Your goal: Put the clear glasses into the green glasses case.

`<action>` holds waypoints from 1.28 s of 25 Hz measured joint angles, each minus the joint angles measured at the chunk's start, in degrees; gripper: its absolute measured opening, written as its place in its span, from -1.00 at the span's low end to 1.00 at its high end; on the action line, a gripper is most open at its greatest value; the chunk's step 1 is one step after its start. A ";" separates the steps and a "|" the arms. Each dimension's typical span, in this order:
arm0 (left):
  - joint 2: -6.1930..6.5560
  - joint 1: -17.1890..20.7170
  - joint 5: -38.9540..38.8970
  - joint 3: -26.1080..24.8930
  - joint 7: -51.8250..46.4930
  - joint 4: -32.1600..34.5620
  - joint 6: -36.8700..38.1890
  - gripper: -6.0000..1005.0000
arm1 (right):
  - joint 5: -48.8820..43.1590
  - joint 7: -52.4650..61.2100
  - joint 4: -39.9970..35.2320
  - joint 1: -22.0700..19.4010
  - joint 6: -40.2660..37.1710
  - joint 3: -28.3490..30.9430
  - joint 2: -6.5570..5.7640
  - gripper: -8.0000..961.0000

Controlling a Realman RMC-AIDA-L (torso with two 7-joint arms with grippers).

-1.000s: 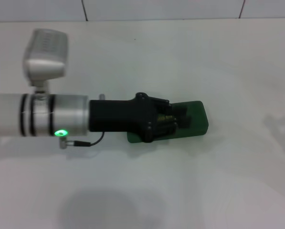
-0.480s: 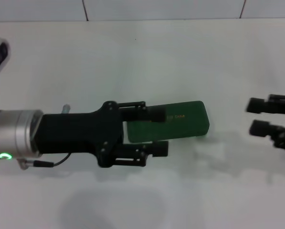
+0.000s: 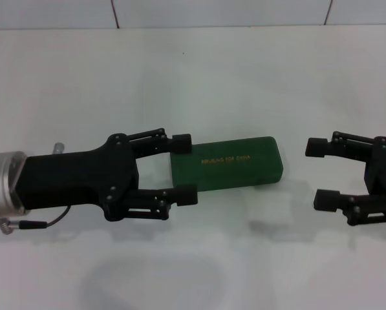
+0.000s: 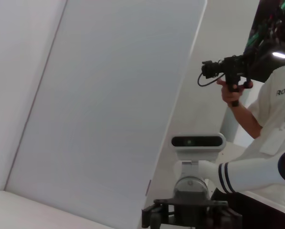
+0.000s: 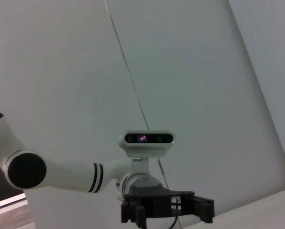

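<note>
The green glasses case (image 3: 228, 170) lies shut on the white table, gold lettering on its lid, long side running left to right. My left gripper (image 3: 185, 169) is open high above the case's left end. My right gripper (image 3: 319, 173) is open a short way off the case's right end, not touching it. The clear glasses are out of view. The left wrist view shows the right gripper (image 4: 190, 215) from afar, and the right wrist view shows the left gripper (image 5: 167, 209).
The white table (image 3: 199, 77) runs back to a tiled wall (image 3: 218, 11). A person (image 4: 271, 119) holding a camera rig stands beyond the table in the left wrist view.
My left gripper has drawn back to the left off the case lid and spread its fingers. My right gripper has come in from the right edge toward the case.
</note>
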 joint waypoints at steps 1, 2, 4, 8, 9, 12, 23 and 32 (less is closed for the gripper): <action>0.09 0.00 0.00 -0.02 0.00 -0.04 0.00 0.74 | 0.02 -0.03 -0.02 0.07 0.02 -0.29 0.00 0.56; 0.23 0.01 0.00 -0.04 0.00 -0.06 0.01 0.74 | 0.02 -0.08 -0.02 0.21 0.09 -0.72 0.02 0.62; 0.38 0.02 0.13 -0.05 0.00 -0.17 0.03 0.74 | 0.05 -0.45 0.11 0.71 0.23 -1.71 0.07 0.73; 0.59 0.17 0.49 -0.03 -0.64 -0.38 0.05 0.74 | 0.20 -1.36 0.44 1.38 0.57 -3.21 0.26 0.85; 0.63 0.20 0.53 -0.02 -1.08 -0.38 0.06 0.74 | 0.29 -1.47 0.50 1.53 0.80 -3.59 0.28 0.85; 0.98 0.27 0.62 -0.01 -2.02 -0.38 0.07 0.74 | 0.78 -1.49 0.36 1.73 1.70 -4.81 0.30 0.85; 1.23 0.94 0.63 -0.02 -2.13 -0.36 0.08 0.74 | 0.93 -1.54 0.51 2.96 2.98 -5.31 0.22 0.85; 1.23 1.21 0.61 -0.02 -2.05 -0.32 0.07 0.74 | 0.93 -1.56 0.56 3.20 3.31 -5.40 0.14 0.85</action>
